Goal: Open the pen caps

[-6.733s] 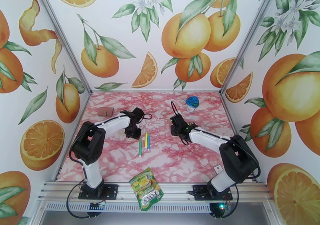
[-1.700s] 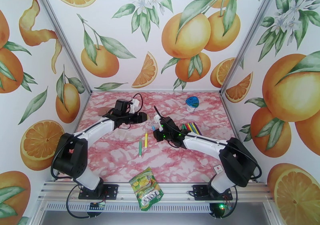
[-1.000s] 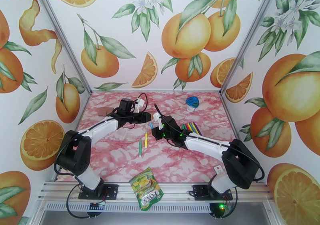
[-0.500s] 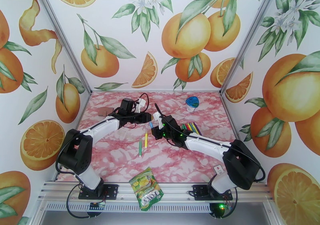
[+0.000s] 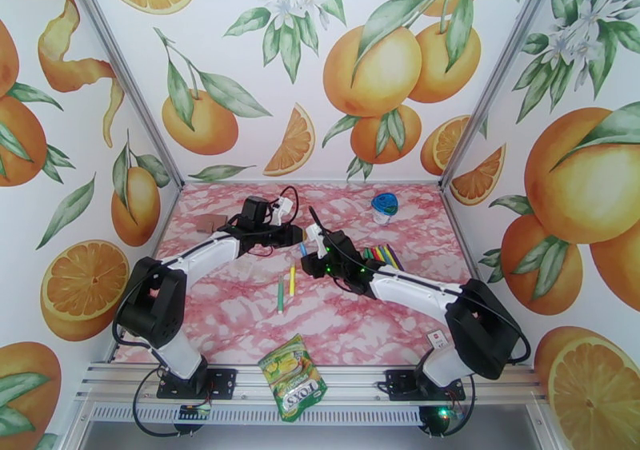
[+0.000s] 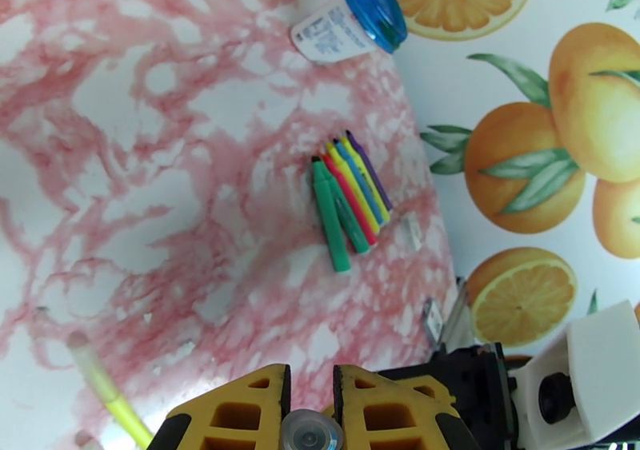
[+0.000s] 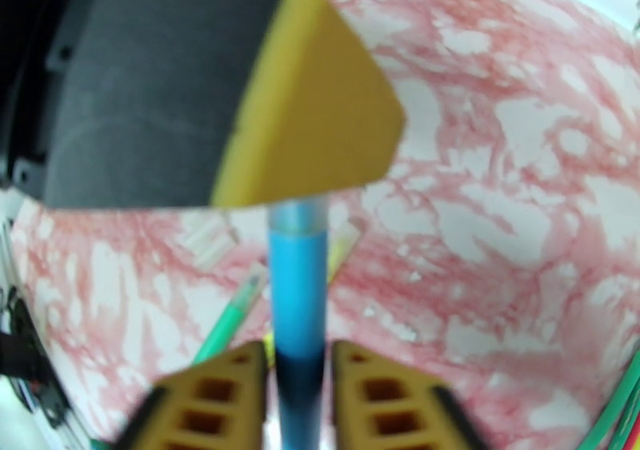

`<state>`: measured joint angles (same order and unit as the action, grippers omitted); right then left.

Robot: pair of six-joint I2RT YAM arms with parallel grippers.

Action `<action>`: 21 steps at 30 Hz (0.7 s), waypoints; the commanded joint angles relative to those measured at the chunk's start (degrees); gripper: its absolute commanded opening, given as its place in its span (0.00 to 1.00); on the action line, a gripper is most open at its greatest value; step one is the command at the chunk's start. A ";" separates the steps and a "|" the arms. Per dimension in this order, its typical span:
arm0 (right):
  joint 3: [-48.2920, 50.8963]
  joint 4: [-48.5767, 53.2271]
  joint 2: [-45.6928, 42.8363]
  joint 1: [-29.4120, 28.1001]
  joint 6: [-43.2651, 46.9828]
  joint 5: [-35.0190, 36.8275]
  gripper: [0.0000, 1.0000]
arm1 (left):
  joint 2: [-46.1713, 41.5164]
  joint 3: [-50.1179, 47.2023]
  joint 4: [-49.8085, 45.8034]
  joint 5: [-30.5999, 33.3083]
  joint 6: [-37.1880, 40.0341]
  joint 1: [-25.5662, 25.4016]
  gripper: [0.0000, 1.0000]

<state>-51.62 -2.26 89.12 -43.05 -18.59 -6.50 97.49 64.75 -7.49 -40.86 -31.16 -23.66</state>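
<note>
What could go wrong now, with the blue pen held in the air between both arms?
The left fingers pinch just the end of the blue pen; they may slip off when pulling. If the right fingers hold loosely, the whole pen could come away, capped, or drop onto the green pen and yellow pen below.

Overhead feed was bright, evenly lit, sharp; I saw faint shadows on table [image 5: 240,316]. Right wrist feed was blurred, blue pen [image 7: 298,284] out of focus. Left wrist feed sharper.

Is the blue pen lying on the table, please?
No, the blue pen sits between the right fingers, raised above the table.
</note>
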 commanded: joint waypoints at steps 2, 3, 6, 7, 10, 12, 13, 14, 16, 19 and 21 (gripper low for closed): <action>-1.08 -2.09 0.50 0.48 -0.09 -0.92 0.35 | -0.61 1.93 1.00 -1.84 0.44 -0.18 0.07; -1.41 -1.98 0.82 0.46 -0.05 -1.10 0.35 | -0.72 1.92 0.86 -1.94 0.63 -0.20 0.07; -2.21 -2.09 1.82 0.46 -0.04 -1.74 0.35 | -1.03 1.92 0.47 -2.14 0.99 -0.25 0.06; -2.44 -2.12 2.08 0.52 -0.07 -1.99 0.34 | -1.08 1.94 0.31 -2.20 1.06 -0.21 0.06; -2.98 -2.17 2.94 0.55 0.00 -2.44 0.33 | -1.29 1.92 0.37 -2.42 1.07 -0.16 0.06; -3.55 -1.78 3.50 0.59 0.04 -2.56 0.31 | -1.25 1.89 0.42 -2.56 1.11 -0.18 0.05; -3.50 -1.74 3.60 0.52 0.04 -2.71 0.30 | -1.25 2.00 0.39 -2.56 1.14 -0.19 0.05; -3.52 -1.89 3.60 0.55 0.04 -2.88 0.28 | -1.25 2.08 0.21 -2.49 1.25 -0.16 0.05; -3.33 -2.04 3.52 0.53 0.04 -2.90 0.23 | -1.15 2.30 0.03 -2.26 1.26 -0.21 0.05; -3.09 -1.70 3.52 0.54 0.47 -3.09 0.17 | -1.12 2.53 -0.07 -1.47 1.02 -0.07 0.00; -2.78 -1.61 3.51 0.55 0.74 -3.42 0.14 | -1.08 3.00 -0.16 -1.16 0.97 0.02 0.00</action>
<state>-53.63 -2.87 91.94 -42.59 -18.55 -8.16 97.49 65.14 -7.94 -41.85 -31.05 -23.66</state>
